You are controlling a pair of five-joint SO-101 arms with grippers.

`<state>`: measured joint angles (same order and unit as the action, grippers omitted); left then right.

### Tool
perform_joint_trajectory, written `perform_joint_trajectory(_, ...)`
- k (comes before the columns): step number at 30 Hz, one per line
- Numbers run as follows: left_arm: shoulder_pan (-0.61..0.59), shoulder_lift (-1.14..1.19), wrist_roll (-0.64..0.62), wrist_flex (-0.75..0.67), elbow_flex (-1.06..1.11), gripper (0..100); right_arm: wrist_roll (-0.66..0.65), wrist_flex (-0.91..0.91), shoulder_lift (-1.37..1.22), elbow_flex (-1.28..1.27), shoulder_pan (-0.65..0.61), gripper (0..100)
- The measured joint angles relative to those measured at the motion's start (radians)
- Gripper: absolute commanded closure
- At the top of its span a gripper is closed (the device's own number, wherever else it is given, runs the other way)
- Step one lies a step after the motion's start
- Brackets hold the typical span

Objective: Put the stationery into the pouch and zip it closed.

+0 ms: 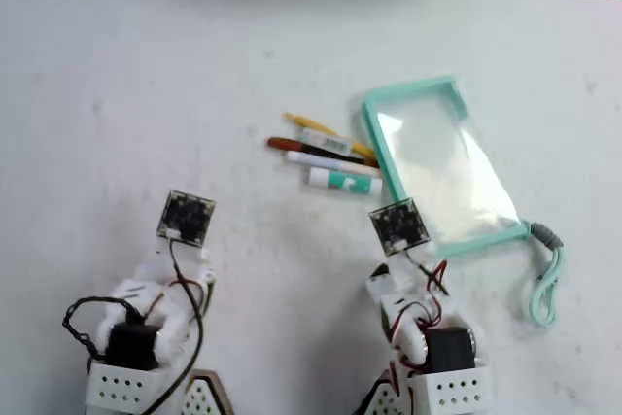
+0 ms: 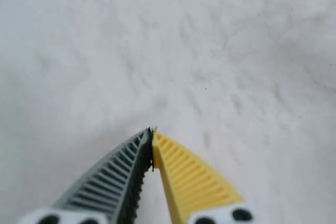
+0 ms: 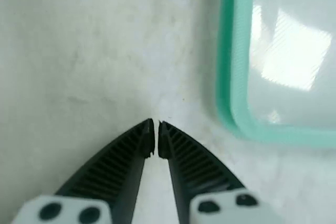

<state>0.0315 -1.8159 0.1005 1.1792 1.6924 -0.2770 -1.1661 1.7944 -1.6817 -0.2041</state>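
Observation:
A clear pouch with a mint-green border lies flat right of the table's middle, its green wrist strap trailing off toward the near right. Beside its left edge lie several pens and markers in a small pile. My right gripper is shut with nothing in it, just off the pouch's green corner. My left gripper is shut and empty over bare white table. From above, the left arm sits at the near left and the right arm at the near right.
The white table stretches wide at the left and back. Its far edge meets a dark floor along the top of the high view.

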Motion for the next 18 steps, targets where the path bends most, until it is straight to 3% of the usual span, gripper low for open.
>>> perform_joint_trajectory(5,0.002,0.0,0.0,-0.132,0.0,98,0.0,0.212,0.0,0.0,0.002,98.1)
perform_joint_trajectory(10,0.003,0.0,0.0,-0.29,-0.066,98,0.0,0.213,0.0,0.0,0.002,98.1)
perform_joint_trajectory(18,0.034,-0.002,0.0,-0.473,-0.227,98,0.0,0.213,0.0,0.0,0.141,98.1)
